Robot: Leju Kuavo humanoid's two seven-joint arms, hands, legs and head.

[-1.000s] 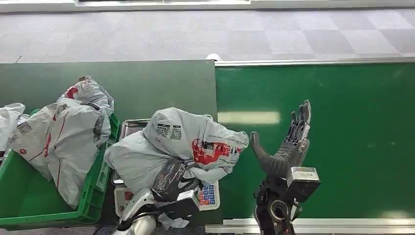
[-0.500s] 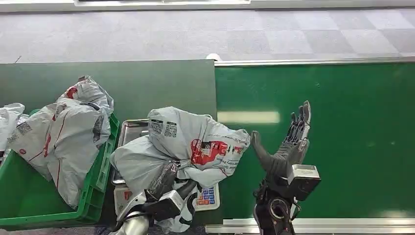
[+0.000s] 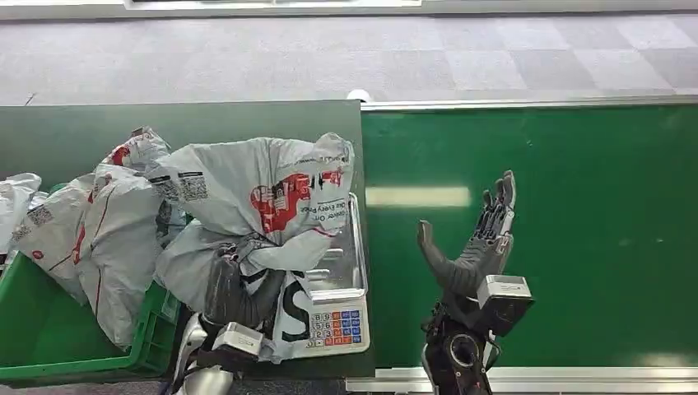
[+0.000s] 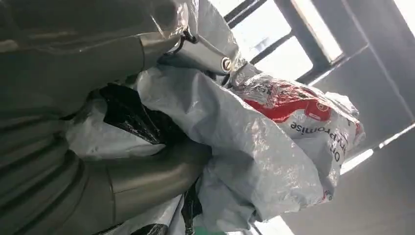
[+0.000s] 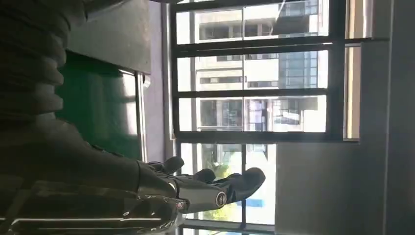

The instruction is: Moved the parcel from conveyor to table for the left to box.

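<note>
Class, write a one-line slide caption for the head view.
Left hand lifts grey parcel off scale; right hand open.

A crumpled grey parcel (image 4: 254,147) with red print is gripped by the left hand (image 4: 98,147). Bright windows (image 4: 274,44) are seen behind it.

A grey carpet-tile floor (image 3: 411,58) in a checker of lighter and darker squares lies beyond the green surfaces. A pale strip of reflected light (image 3: 418,197) sits on the glossy green. The right wrist view shows a tall dark-framed window (image 5: 254,88) with buildings outside in daylight.
</note>
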